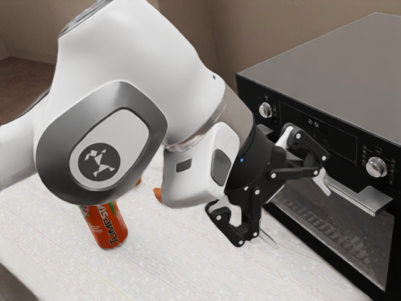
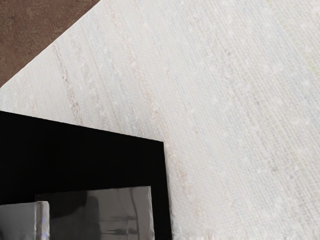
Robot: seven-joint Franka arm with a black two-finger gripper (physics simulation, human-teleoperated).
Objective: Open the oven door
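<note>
Arm [image 1: 141, 47]: glossy white shell, smooth and rounded, with a grey trim band [image 1: 80, 17] at the upper left of the frame. Joint, left of centre: broad grey ring [image 1: 55, 150] around a rounded white cover [image 1: 130, 132], which bears a dark round badge [image 1: 98, 164] with angular white marks. Wrist: white, rounded block [image 1: 199, 179] with a dark slot [image 1: 183, 165] and a grey oval inset [image 1: 220, 165]. Gripper [image 1: 297, 212], right of centre: black body, small blue dot [image 1: 242, 160], black jointed links, silver round-headed pins, pale metallic parts at the fingers [image 1: 322, 182].

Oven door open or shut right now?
Shut: the oven door sits flush below the control panel, with no visible gap where the end effector doesn't block the exterior view.
</note>
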